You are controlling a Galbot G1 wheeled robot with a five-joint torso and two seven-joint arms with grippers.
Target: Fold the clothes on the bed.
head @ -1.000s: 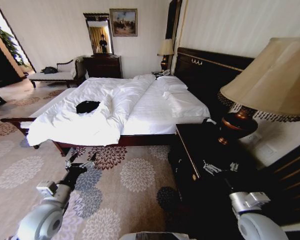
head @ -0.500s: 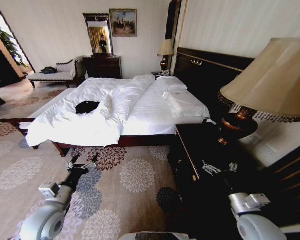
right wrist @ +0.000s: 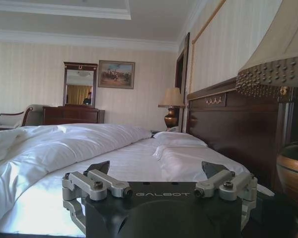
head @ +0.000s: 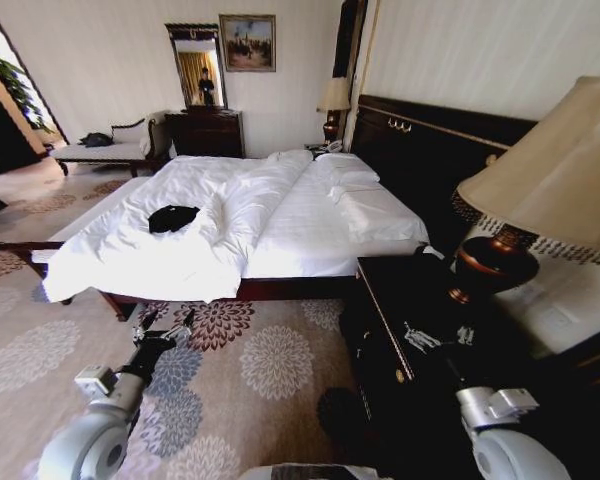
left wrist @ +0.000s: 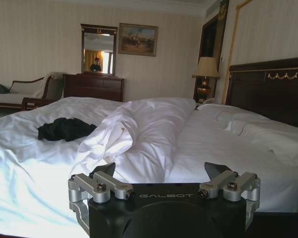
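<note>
The clothes [head: 173, 218], a crumpled black T-shirt, lie on the white duvet near the foot of the bed [head: 300, 235], on its left half. In the left wrist view the clothes [left wrist: 64, 129] rest beyond a rumpled fold of duvet on the bed [left wrist: 213, 144]. My left gripper [head: 167, 322] [left wrist: 161, 171] hangs open over the carpet, short of the bed's side rail. Above the dark nightstand, my right gripper [head: 442, 335] [right wrist: 156, 168] is open too and faces the pillows across the bed [right wrist: 139, 163]. Neither holds anything.
A dark nightstand [head: 395, 310] with a large shaded lamp [head: 550, 180] stands close on the right. Flower-patterned carpet [head: 270, 360] lies between me and the bed. A dresser with mirror [head: 207, 130] and a white bench [head: 100, 150] stand by the far wall.
The whole head view has shifted a little, so the camera has moved. The clothes lie as before on the duvet, and both arms keep their pose.
</note>
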